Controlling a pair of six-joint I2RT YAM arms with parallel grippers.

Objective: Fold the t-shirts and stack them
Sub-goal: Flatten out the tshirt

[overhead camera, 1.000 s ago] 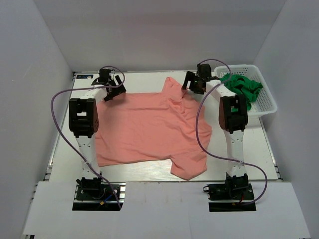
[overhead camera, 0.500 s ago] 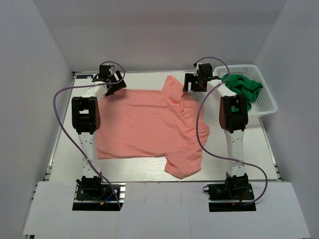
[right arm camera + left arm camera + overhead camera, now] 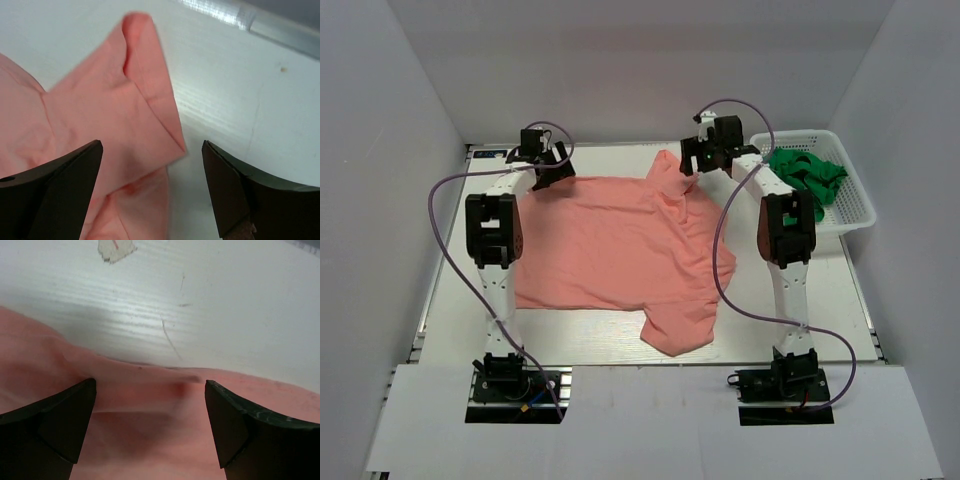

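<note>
Pink shirt: the salmon-pink shirt (image 3: 620, 250) lies spread open on the white table (image 3: 570, 345), mostly flat with soft wrinkles. One rounded part bulges out towards the arm bases, well away from both claws.

Shirt at the left claw: the far left corner of the shirt sits directly under the left claw (image 3: 548, 172). In the wrist view the cloth's edge runs across from one finger to the other, with bare table beyond the fingertips.

Shirt at the right claw: a pointed, folded flap at the far right of the shirt sits under the right claw (image 3: 692, 165). It fills the space between the fingers nearer the claw's left finger, with bare table by the other.

Green garment: the green garment (image 3: 807, 172) is bunched inside the white basket (image 3: 848, 226), to the right of the right claw and apart from it.

Left claw: jaws spread wide, nothing held, low over the cloth. Whether it touches the cloth cannot be told.

Right claw: jaws spread wide, nothing held, above the flap.
</note>
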